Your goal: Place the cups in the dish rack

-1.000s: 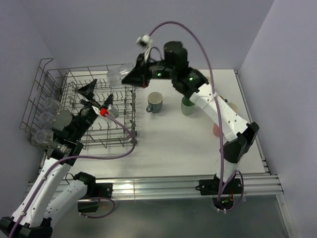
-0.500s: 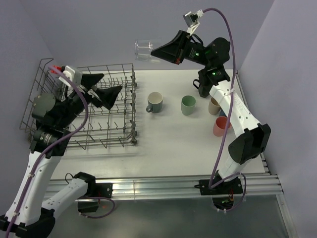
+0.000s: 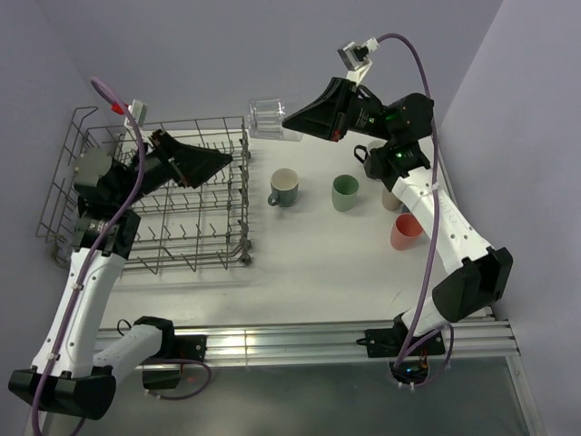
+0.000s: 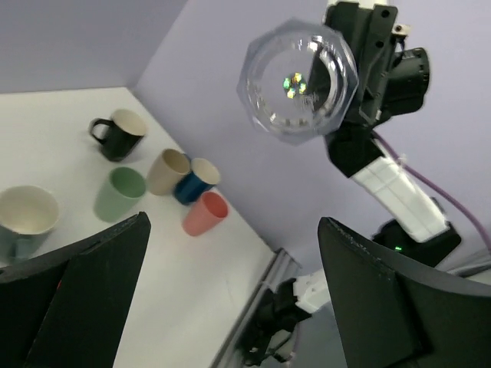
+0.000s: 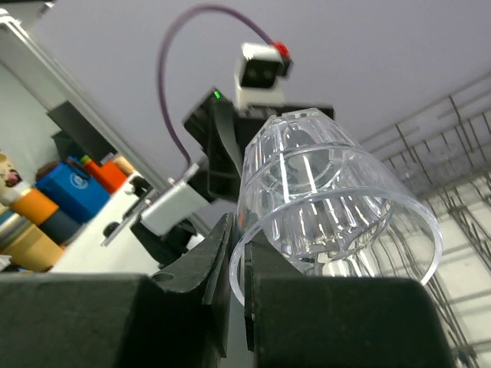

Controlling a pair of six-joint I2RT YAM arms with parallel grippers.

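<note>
R gripper (image 3: 292, 121) is clamped on the rim of a clear faceted glass tumbler (image 3: 270, 119). One finger sits inside the mouth and one outside, w/ the thin wall pinched between them. The tumbler lies on its side in the air above the far edge of the white table (image 3: 318, 263). That's just off the far right corner of the grey wire dish rack (image 3: 68, 173), base pointing toward the rack. L gripper (image 3: 222, 156) hangs over the rack w/ jaws spread wide and nothing in them, aimed at the glass but well apart from it.

Looks like a handoff, prob. The glass should be light and stiff but slick and breakable, and a rim pinch lets it swing. A better hold for L is across the body near the thick base, w/ a gentle squeeze. Grey-blue ceramic mug (image 3: 284, 186) and pale green mug (image 3: 345, 193) wait mid-table. Coral mug (image 3: 406, 232) stands near the right edge.
</note>
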